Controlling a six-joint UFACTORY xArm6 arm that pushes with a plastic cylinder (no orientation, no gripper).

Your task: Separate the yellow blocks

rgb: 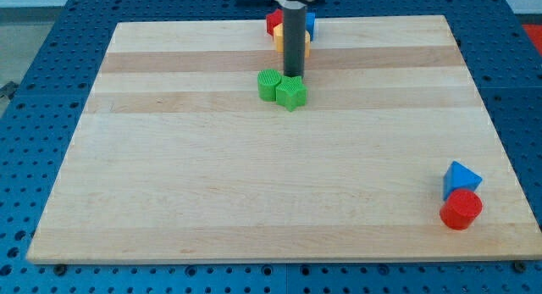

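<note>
My tip (pixel 293 76) rests on the board near the view's top centre, just above two green blocks: a round one (pixel 269 85) and a star-like one (pixel 290 94) that touch each other. The rod stands in front of the yellow blocks and hides most of them. Yellow shows to the left of the rod (pixel 278 38) and to its right (pixel 306 48). Their shapes cannot be made out, nor whether they touch. A red block (pixel 273 22) and a blue block (pixel 311 23) sit right behind them at the board's top edge.
A blue triangular block (pixel 460 178) and a red cylinder (pixel 461 209) touch each other near the view's bottom right corner of the wooden board (pixel 169 175). Blue pegboard surrounds the board.
</note>
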